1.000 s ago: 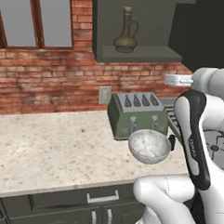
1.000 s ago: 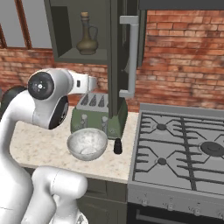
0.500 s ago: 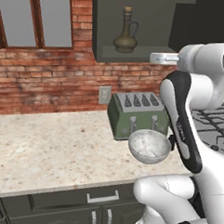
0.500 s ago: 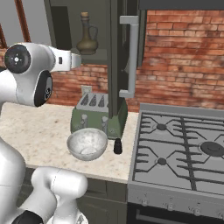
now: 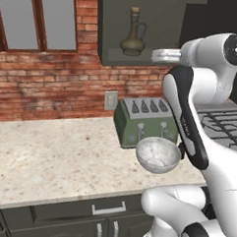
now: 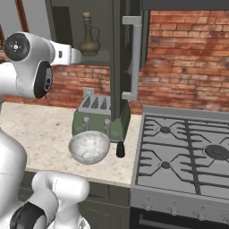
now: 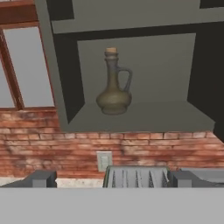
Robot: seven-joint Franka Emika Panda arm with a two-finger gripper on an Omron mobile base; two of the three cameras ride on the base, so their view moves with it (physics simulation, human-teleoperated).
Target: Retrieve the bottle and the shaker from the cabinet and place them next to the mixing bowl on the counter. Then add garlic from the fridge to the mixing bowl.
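The olive-brown bottle [image 7: 114,83] is standing upright on the lower shelf of the open cabinet [image 7: 144,118], alone and untouched. The jaws are standing wide open and holding nothing — the two dark fingertips [image 7: 40,178] are showing far apart at the bottom of the hand view, pointing straight at the bottle from well short of it.

Down on the worktop [image 6: 49,129], the small black shaker [image 6: 120,150] is sitting just beside the mixing bowl [image 6: 89,147], in front of the green toaster [image 6: 95,112]. So, judging by how things lie, the shaker's part looks finished, while the bottle's part is only beginning: the arm is lining up on the cabinet opening but nothing is being gripped yet.

Still to come — reaching in, closing on the bottle, and setting it next to the bowl. After that, the garlic step: the bowl's mottled inside appears to be holding nothing.
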